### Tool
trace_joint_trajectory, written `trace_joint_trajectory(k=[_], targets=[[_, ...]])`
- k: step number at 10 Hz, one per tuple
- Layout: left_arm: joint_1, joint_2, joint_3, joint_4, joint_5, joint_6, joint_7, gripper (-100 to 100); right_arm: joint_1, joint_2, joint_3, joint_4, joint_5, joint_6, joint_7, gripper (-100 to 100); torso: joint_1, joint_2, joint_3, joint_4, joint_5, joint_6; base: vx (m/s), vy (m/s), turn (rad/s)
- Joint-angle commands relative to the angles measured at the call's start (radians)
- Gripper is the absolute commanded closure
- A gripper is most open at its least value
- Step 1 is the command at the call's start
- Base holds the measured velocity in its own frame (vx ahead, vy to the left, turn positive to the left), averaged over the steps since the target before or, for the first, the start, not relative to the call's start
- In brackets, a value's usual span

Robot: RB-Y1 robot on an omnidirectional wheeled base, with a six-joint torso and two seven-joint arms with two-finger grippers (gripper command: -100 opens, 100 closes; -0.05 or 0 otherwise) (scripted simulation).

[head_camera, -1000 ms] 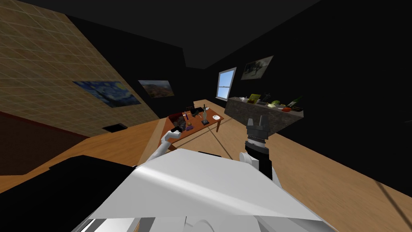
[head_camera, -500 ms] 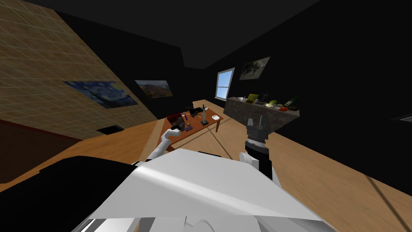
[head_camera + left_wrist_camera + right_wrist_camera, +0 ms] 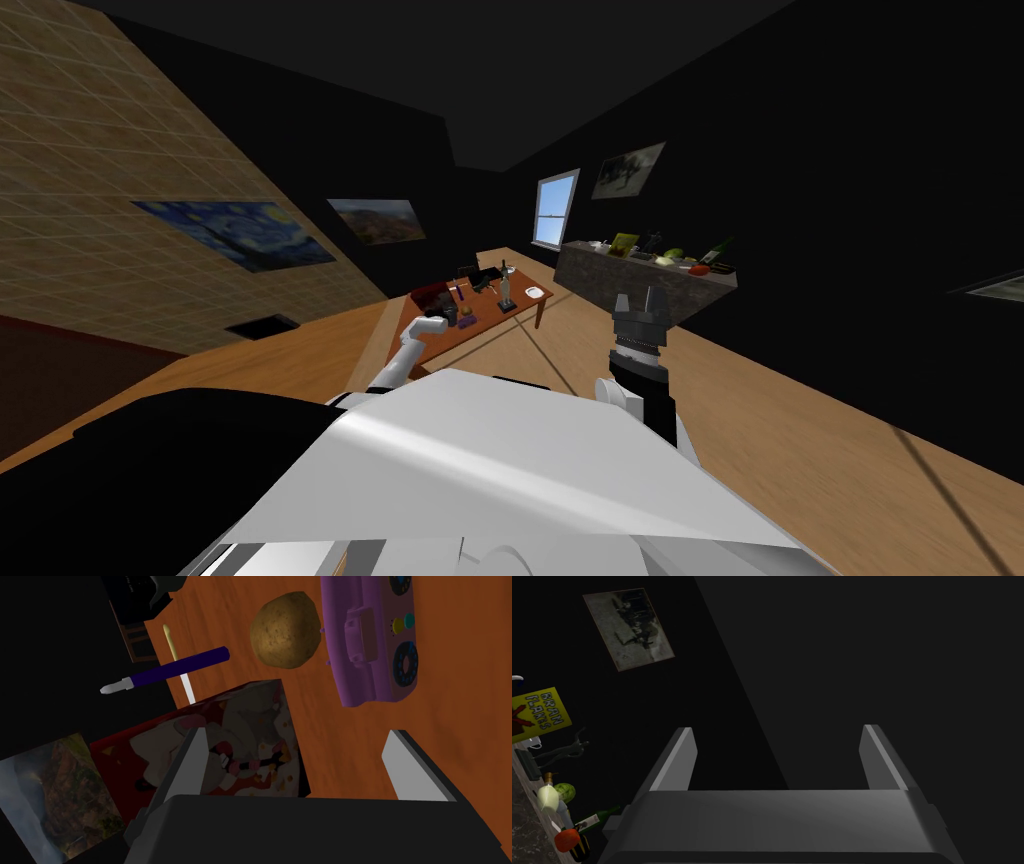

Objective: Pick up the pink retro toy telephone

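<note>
In the head view, the left gripper (image 3: 446, 314) is held over the near end of the table (image 3: 492, 322). In the left wrist view it is spread wide. The purple-pink toy telephone (image 3: 372, 641) lies just beyond its fingers, beside a potato (image 3: 285, 630). The approach is judged in hand, and centring over the telephone is called for next. In the right wrist view, the right gripper (image 3: 777, 728) is seen wide and empty.

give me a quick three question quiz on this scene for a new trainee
1. True or false: the left gripper has its jaws shut on the toy telephone.
2. Where is the round brown lump? A) on top of the telephone B) beside the telephone on the table C) between the left gripper's jaws
3. Fill in: the jaws of the right gripper stand ____.

Key: 1 false, the jaws are open and short of the telephone; 2 B; 3 open.
</note>
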Motion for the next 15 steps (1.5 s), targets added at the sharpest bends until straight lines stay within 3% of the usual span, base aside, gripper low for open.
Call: trace_joint_trajectory(k=[1, 4, 6, 9, 11, 15], targets=[[-0.007, 0.0, 0.002, 0.006, 0.001, 0.04, 0.003, -100, 0.0, 0.0, 0.0, 0.0, 0.0, 0.0, 0.0, 0, 0.0, 0.0, 0.0, 0.0, 0.0, 0.0, 0.018, 0.01, -0.001], [-0.061, 0.004, 0.035, 0.067, 0.018, 0.133, 0.035, -100, 0.0, 0.0, 0.0, 0.0, 0.0, 0.0, 0.0, 0, 0.001, 0.0, 0.0, 0.0, 0.0, 0.0, 0.038, 0.012, -0.05], [-0.061, 0.004, 0.035, 0.067, 0.018, 0.175, 0.035, -100, 0.0, 0.0, 0.0, 0.0, 0.0, 0.0, 0.0, 0, 0.0, -0.001, 0.0, 0.0, 0.0, 0.0, 0.034, 0.006, -0.013], [-0.109, 0.003, 0.065, 0.125, 0.032, 0.263, 0.063, -100, 0.0, 0.0, 0.0, 0.0, 0.0, 0.0, 0.0, 0, 0.0, -0.001, 0.0, 0.0, 0.0, 0.0, 0.05, 0.009, -0.044], [-0.109, 0.003, 0.065, 0.125, 0.032, 0.3, 0.063, -100, 0.0, 0.0, 0.0, 0.0, 0.0, 0.0, 0.0, 0, 0.001, -0.001, -0.001, 0.0, 0.0, 0.0, 0.035, 0.017, -0.014], [-0.147, -0.004, 0.092, 0.18, 0.042, 0.412, 0.088, -100, 0.0, 0.0, 0.0, 0.0, 0.0, 0.0, 0.0, 0, 0.0, -0.002, -0.001, 0.0, 0.0, 0.0, 0.055, 0.014, -0.037]])
